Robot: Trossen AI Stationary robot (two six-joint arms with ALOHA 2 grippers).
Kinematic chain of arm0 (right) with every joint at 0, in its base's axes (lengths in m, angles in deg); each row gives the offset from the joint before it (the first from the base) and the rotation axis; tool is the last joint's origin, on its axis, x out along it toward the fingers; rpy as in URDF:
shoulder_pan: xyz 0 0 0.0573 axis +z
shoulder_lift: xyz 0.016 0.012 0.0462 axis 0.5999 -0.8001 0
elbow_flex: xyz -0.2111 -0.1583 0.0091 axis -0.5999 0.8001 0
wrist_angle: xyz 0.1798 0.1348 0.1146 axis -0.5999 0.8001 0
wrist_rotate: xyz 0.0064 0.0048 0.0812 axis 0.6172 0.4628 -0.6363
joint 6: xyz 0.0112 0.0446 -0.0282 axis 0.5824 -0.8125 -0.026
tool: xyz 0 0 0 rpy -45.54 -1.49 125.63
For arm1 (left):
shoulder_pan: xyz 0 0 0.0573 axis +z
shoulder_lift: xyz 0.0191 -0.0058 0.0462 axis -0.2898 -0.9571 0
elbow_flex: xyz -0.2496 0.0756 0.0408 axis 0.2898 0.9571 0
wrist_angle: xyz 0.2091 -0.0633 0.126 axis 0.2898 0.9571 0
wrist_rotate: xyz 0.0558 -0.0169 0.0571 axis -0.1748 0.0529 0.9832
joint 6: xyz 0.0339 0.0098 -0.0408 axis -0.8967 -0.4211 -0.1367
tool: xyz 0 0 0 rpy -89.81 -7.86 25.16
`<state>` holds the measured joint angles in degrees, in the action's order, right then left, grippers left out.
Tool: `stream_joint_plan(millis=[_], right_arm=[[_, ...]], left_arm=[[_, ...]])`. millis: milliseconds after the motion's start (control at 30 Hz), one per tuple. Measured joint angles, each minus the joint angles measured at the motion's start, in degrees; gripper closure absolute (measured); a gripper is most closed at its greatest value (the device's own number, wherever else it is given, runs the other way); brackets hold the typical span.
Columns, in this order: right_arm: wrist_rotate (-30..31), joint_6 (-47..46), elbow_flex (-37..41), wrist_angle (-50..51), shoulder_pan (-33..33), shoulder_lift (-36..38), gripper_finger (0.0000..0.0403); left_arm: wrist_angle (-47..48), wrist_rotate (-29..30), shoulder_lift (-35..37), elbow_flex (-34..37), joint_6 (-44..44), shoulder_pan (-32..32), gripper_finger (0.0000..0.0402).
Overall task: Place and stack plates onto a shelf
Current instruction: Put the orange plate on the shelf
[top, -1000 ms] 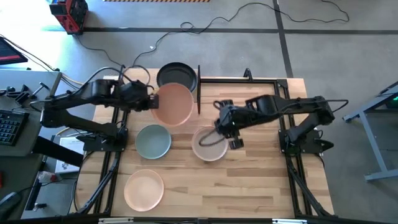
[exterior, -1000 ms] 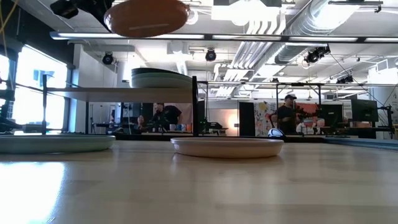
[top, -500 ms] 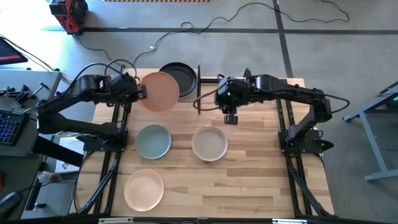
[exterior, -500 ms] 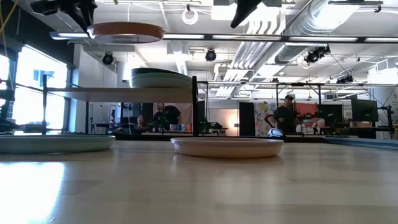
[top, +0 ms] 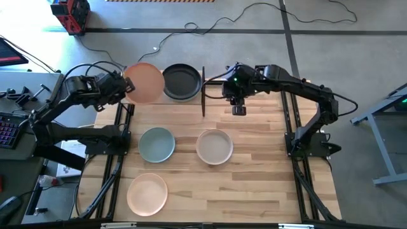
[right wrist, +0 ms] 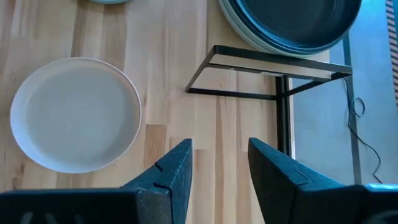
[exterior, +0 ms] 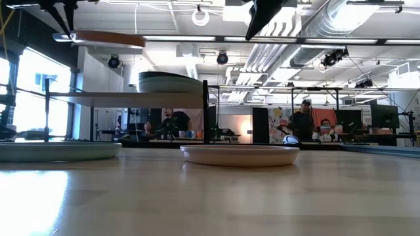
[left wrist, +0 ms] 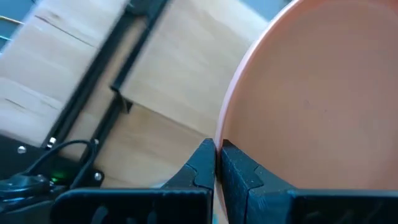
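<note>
While the left gripper [top: 123, 88] pinches the salmon plate [top: 145, 82] by its rim, high beside the shelf [top: 202, 89], the right gripper [top: 238, 109] hangs empty, fingers part open, over the bench [top: 254, 165].

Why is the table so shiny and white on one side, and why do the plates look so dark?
Low view: window light from the left glares off the table, whitening it; the stack on the shelf is backlit by ceiling lights, so it looks dark. Left wrist view: the pink plate is close up and blurry.
</note>
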<state>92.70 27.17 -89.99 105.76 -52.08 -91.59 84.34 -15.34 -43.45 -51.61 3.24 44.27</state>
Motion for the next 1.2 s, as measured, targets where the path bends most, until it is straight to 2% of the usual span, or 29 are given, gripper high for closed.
stream_joint_plan(millis=[167, 433, 600, 800, 1200], right_arm=[[-1.76, 3.04, 0.0, -0.19, -1.72, 0.0, 0.0268], [-1.87, 3.76, 0.0, -0.19, -3.94, 0.0, 0.0268], [-2.33, 3.68, 0.0, 0.22, -4.97, -0.02, 0.0268], [-6.88, 3.35, 0.02, 2.37, -5.8, -0.02, 0.0268], [-7.1, 3.32, 0.02, 4.64, -5.8, -0.02, 0.0268]], left_arm=[[0.03, 4.38, -0.21, 0.0, 0.3, 4.91, 0.0401], [0.0, 5.58, -4.09, 0.0, -0.72, 11.53, 0.0401], [-0.04, 4.55, -9.29, 0.0, -3.5, 14.57, 0.0401], [-0.06, 4.08, -14.14, 0.0, -6.22, 18.12, 0.0401], [-0.03, -2.17, -19.25, 0.0, -11.84, 23.12, 0.0401]])
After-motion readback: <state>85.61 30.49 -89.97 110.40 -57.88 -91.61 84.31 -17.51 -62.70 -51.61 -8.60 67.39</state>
